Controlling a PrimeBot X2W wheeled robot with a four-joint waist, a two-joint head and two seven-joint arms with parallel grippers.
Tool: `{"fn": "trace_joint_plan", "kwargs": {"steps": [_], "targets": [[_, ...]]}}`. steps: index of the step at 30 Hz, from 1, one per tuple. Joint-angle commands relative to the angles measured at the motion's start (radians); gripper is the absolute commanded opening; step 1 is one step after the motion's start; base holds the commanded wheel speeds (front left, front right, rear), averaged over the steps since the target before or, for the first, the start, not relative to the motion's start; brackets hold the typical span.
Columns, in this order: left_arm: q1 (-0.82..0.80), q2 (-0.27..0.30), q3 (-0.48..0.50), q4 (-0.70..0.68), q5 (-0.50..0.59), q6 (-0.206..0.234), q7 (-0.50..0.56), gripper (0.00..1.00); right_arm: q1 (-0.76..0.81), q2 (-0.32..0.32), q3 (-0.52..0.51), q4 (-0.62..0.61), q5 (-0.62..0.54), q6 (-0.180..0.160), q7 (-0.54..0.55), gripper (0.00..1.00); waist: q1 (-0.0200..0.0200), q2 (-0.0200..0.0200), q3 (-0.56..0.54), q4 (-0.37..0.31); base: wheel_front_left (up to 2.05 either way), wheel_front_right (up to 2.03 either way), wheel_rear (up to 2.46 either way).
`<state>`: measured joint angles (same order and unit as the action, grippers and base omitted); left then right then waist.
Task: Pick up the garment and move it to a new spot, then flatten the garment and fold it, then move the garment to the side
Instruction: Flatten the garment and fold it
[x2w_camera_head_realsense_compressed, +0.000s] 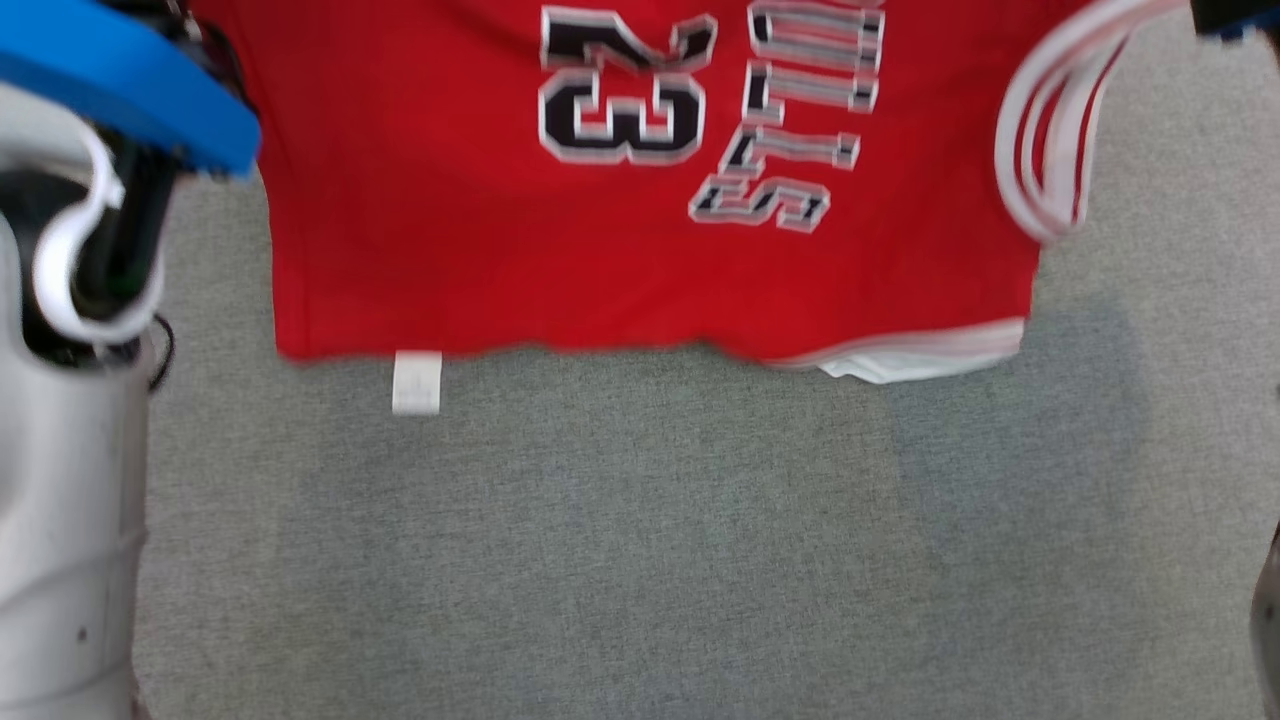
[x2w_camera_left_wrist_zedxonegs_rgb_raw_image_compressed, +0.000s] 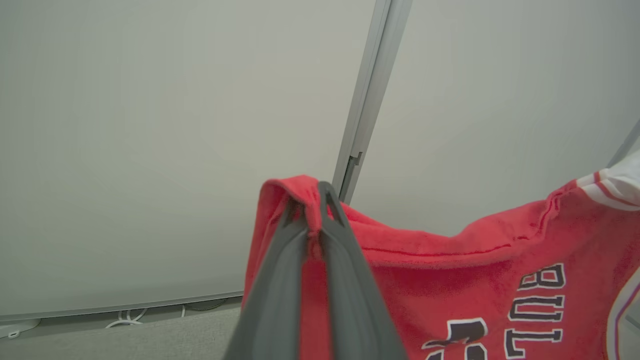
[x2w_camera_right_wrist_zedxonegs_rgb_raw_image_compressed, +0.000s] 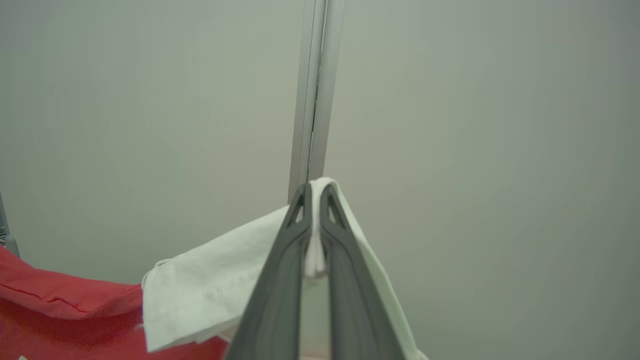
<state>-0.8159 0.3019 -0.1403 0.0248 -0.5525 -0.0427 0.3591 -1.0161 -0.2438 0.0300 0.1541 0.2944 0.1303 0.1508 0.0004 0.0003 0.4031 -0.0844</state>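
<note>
Item: red jersey (x2w_camera_head_realsense_compressed: 450, 250), number 23, spread across the upper frame of the head view. Held by left tool (x2w_camera_left_wrist_zedxonegs_rgb_raw_image_compressed: 312, 192), clamped tight on its red edge, and right tool (x2w_camera_right_wrist_zedxonegs_rgb_raw_image_compressed: 315, 192), clamped tight on its white edge.

The red jersey (x2w_camera_head_realsense_compressed: 420, 220) carries a black number 23 (x2w_camera_head_realsense_compressed: 622, 90) and the word BULLS (x2w_camera_head_realsense_compressed: 790, 120) — letters BUL show just right of the left gripper (x2w_camera_left_wrist_zedxonegs_rgb_raw_image_compressed: 314, 200).

Head downward; wrists perhaps level, close, sharing garment (x2w_camera_left_wrist_zedxonegs_rgb_raw_image_compressed: 450, 280)
</note>
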Motion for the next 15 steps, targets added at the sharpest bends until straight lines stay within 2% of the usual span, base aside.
{"fn": "trace_joint_plan", "kwargs": {"steps": [1, 9, 11, 15], "targets": [[-0.045, 0.002, -0.005, 0.019, 0.013, -0.007, -0.017, 0.0, -0.055, -0.017, 0.017, 0.018, -0.022, 0.001, -0.029, 0.0, -0.0004, -0.0003, 0.014, 0.005, 0.0, 0.0, 0.0], [-0.31, -0.003, 0.0, 0.226, 0.069, -0.031, -0.18, 0.0, -0.351, -0.011, 0.084, 0.211, -0.076, 0.0, -0.253, 0.0, -0.0004, -0.0003, 0.049, -0.024, 0.0, 0.0, 0.0], [-0.339, -0.01, 0.011, 0.265, 0.055, -0.041, -0.225, 0.0, -0.38, -0.015, 0.088, 0.235, -0.08, 0.0, -0.29, 0.0, -0.0004, -0.0003, 0.052, -0.027, 0.0, 0.0, 0.0], [-0.356, 0.011, 0.002, 0.315, 0.054, -0.063, -0.29, 0.0, -0.4, -0.042, 0.094, 0.256, -0.076, 0.0, -0.33, 0.0, -0.0004, -0.0003, 0.065, -0.038, 0.0, 0.0, 0.0]]}}
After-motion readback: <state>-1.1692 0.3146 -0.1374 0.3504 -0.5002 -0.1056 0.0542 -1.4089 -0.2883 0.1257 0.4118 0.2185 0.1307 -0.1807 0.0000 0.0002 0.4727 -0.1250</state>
